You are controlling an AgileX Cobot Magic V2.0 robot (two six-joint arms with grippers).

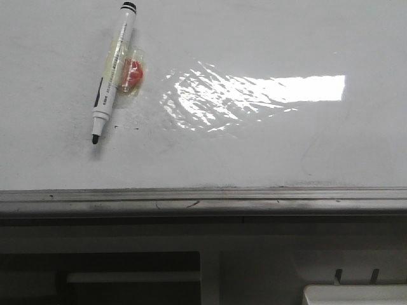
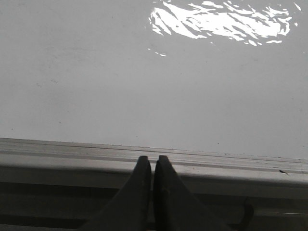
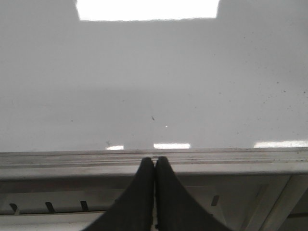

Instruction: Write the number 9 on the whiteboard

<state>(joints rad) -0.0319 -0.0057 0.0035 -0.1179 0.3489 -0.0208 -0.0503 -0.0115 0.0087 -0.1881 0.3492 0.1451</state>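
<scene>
on my front feed the whiteboard (image 1: 254, 146) fills most of the frame, glossy white with a bright patch of glare near its middle and a grey metal rail (image 1: 203, 200) along its near edge. a marker (image 1: 114, 72) lies flat on the board at the upper left, uncapped, tip pointing toward the rail, resting against a red piece (image 1: 133, 75) under clear tape. i see no drawn 9 on the board, only tiny specks. neither arm shows in the front feed. the left pincer (image 2: 152, 166) is clenched on nothing, its tips over the rail. the right pincer (image 3: 154, 166) is likewise clenched and empty, over the rail.
</scene>
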